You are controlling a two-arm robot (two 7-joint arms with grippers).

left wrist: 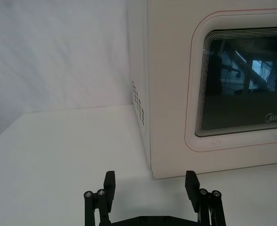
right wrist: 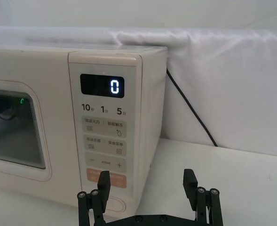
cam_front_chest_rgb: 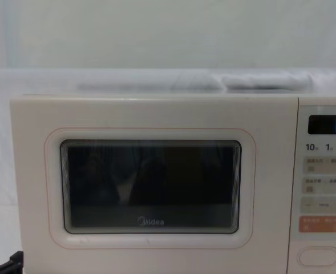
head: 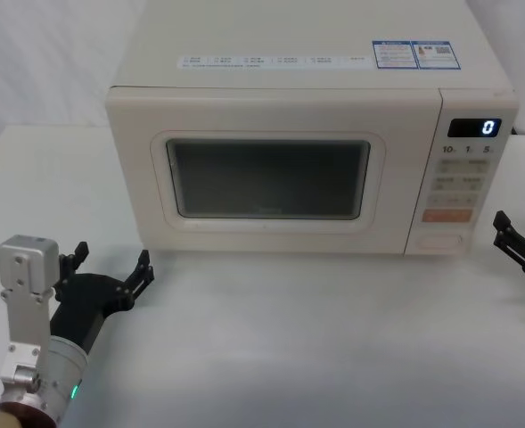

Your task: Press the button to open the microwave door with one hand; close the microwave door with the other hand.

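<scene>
The cream microwave stands mid-table with the microwave door (head: 266, 178) (cam_front_chest_rgb: 150, 188) (left wrist: 237, 80) shut flush. The button (head: 442, 241) (cam_front_chest_rgb: 318, 256) (right wrist: 117, 205) is the wide oval at the bottom of the control panel, below the orange key (head: 447, 215). My left gripper (head: 110, 263) (left wrist: 150, 186) hovers low over the table in front of the oven's left front corner, open and holding nothing. Off the oven's right front corner my right gripper (head: 522, 242) (right wrist: 146, 183) is open too, a short way from the control panel and touching nothing.
The display (head: 474, 127) reads 0. A black power cable (right wrist: 190, 108) runs down the white backdrop behind the oven's right side. White table (head: 315, 339) stretches in front of the oven between the two arms.
</scene>
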